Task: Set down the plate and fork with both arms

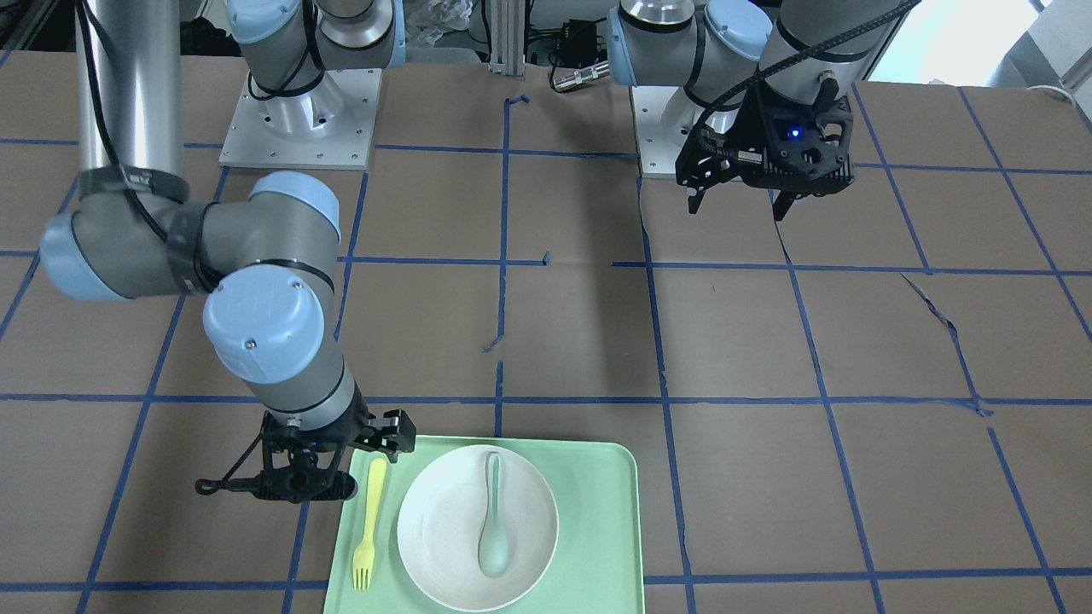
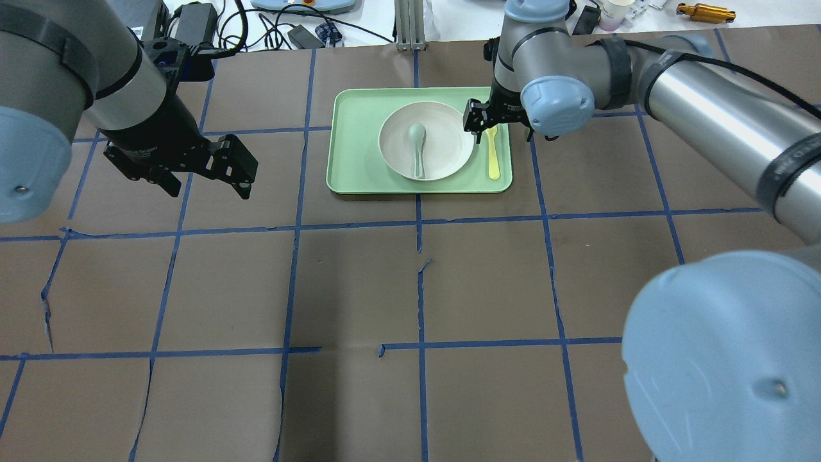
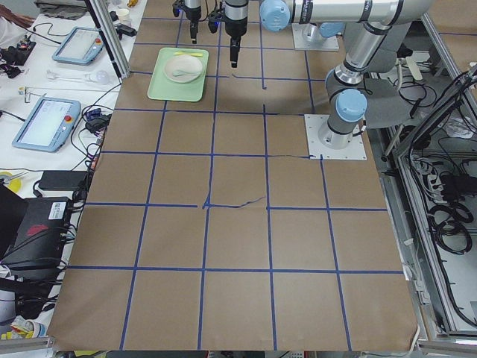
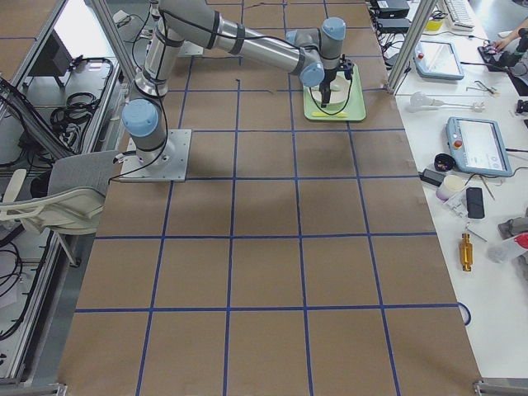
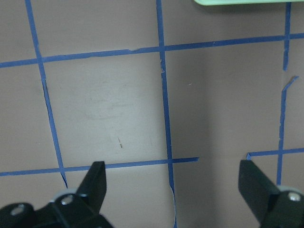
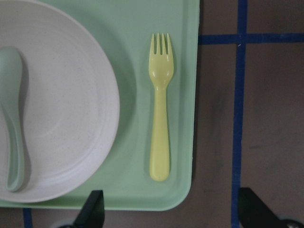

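Observation:
The off-white plate (image 1: 452, 546) lies on the mint-green tray (image 1: 597, 465) with a pale grey-green spoon (image 1: 493, 512) in it. The yellow fork (image 1: 369, 524) lies flat on the tray beside the plate, near the tray's edge; it shows well in the right wrist view (image 6: 160, 118). My right gripper (image 2: 499, 125) is open and empty above the fork's handle end, its fingers (image 6: 92, 209) straddling the tray's edge. My left gripper (image 2: 208, 186) is open and empty over bare table, well to the left of the tray (image 2: 346, 141). Its fingers (image 5: 95, 183) stand wide apart.
The table is brown paper with a blue tape grid and some torn seams (image 2: 420, 266). The arm bases (image 1: 299, 119) stand at the robot's side. Cables and control pendants (image 3: 45, 123) lie beyond the far table edge.

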### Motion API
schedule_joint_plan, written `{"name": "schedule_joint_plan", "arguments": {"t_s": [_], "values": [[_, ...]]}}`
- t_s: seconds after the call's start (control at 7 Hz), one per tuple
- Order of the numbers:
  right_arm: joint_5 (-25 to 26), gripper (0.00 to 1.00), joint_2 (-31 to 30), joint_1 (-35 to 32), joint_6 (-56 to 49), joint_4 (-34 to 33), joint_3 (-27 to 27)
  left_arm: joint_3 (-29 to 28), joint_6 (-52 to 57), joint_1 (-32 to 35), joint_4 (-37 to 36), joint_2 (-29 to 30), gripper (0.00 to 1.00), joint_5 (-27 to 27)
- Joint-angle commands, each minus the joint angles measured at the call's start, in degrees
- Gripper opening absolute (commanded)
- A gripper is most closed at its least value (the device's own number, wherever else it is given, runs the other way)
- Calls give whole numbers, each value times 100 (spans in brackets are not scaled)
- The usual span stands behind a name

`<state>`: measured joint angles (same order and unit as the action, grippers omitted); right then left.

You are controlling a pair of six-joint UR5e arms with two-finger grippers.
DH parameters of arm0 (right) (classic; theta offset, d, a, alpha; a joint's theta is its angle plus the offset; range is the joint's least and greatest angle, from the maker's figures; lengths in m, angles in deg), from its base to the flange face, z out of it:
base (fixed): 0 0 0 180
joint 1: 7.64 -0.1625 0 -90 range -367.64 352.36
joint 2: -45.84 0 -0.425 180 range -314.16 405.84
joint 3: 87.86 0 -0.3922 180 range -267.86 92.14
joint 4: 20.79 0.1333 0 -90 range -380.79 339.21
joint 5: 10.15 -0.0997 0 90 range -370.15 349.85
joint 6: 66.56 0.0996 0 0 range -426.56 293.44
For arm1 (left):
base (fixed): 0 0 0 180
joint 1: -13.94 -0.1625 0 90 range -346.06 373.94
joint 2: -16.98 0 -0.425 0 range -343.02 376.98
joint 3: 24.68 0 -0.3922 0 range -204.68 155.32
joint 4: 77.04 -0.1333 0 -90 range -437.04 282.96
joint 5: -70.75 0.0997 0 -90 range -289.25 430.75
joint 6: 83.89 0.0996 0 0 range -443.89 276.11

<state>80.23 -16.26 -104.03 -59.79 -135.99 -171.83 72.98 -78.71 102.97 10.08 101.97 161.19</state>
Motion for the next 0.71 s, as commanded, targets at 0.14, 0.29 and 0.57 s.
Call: {"name": "schedule_joint_plan", "arguments": {"t_s": [0.14,0.29,0.57], "values": [[183,100,-1449,76,-149,1198,-57,8,-18,0,-1,44,100,0],[182,99,-1768,103,-298,1332,-145,8,17,0,16,27,100,17],[183,97,-2165,85,-299,1831,-198,16,18,0,34,-44,100,44]]}}
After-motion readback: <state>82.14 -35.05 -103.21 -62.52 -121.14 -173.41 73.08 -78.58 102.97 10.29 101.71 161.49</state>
